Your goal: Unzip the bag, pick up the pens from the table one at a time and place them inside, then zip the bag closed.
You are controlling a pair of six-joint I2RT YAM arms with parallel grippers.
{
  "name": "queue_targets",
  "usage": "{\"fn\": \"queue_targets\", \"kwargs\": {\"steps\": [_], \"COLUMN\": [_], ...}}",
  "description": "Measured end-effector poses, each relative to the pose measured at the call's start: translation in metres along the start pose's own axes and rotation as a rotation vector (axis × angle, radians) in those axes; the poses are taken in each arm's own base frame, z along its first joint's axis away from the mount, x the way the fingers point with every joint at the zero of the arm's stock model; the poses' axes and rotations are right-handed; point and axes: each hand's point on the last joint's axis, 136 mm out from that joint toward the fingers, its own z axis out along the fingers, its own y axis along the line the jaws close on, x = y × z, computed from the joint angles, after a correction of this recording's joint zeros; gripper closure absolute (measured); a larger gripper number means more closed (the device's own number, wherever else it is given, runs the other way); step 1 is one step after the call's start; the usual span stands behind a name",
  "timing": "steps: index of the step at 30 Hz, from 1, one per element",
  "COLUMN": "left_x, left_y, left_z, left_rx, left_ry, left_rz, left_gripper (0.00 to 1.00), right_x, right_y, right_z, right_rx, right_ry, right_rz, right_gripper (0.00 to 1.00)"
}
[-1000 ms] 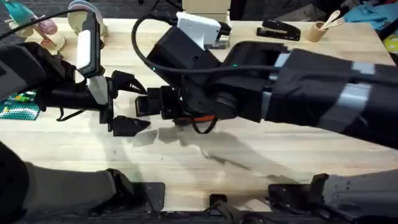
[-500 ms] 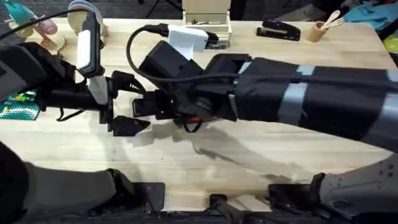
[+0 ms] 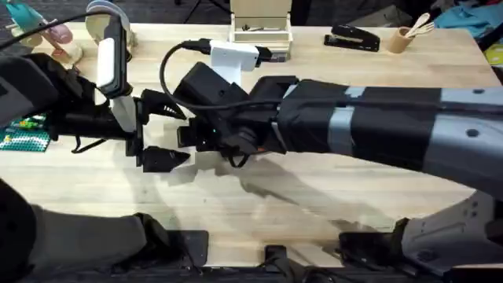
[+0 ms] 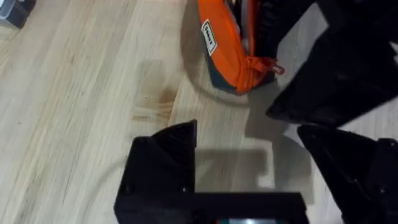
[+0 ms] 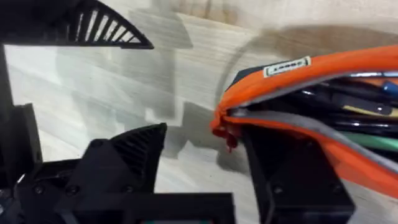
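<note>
Two pens: I judge both are inside; a green pen (image 5: 368, 141) lies in the open mouth among dark sticks, and I cannot tell which is the black one.
Bag: the orange bag (image 5: 280, 71) lies on the table (image 3: 236, 212) under the right arm, its zipper end towards the left gripper.
Zipper pull: the red pull (image 5: 229, 138) sits at that end, mouth gaping behind it.
Right gripper: the right gripper (image 5: 205, 149) has its fingers apart, straddling the zipper end and gripping nothing.
Left gripper: the left gripper (image 3: 182, 134) hovers near, fingers spread and empty.
Step, as judged: zipping shut.
Doing it well: pin the fabric end with one gripper, pinch only the pull, and draw straight along the teeth so no pen snags.
</note>
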Motion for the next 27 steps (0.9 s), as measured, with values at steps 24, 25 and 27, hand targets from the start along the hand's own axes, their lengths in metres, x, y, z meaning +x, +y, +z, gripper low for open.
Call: {"fn": "queue_targets", "kwargs": {"steps": [24, 25, 27], "left_x": [0.0000, 0.0000, 0.0000], "left_y": [0.0001, 0.0000, 0.0001], "left_z": [0.0000, 0.0000, 0.0000], "left_rx": [0.000, 0.000, 0.000], "left_ry": [0.000, 0.000, 0.000], "left_rz": [0.000, 0.000, 0.000], "left_gripper": [0.007, 0.007, 0.007], "right_x": [-0.0001, 0.0002, 0.0016], "right_y": [-0.0015, -0.0018, -0.0034], "right_z": [0.0023, 0.0024, 0.0024], "right_rx": [0.008, 0.009, 0.016], "right_ry": [-0.003, -0.002, 0.004], "right_rz": [0.030, 0.031, 0.036], "right_gripper": [0.840, 0.920, 0.965]}}
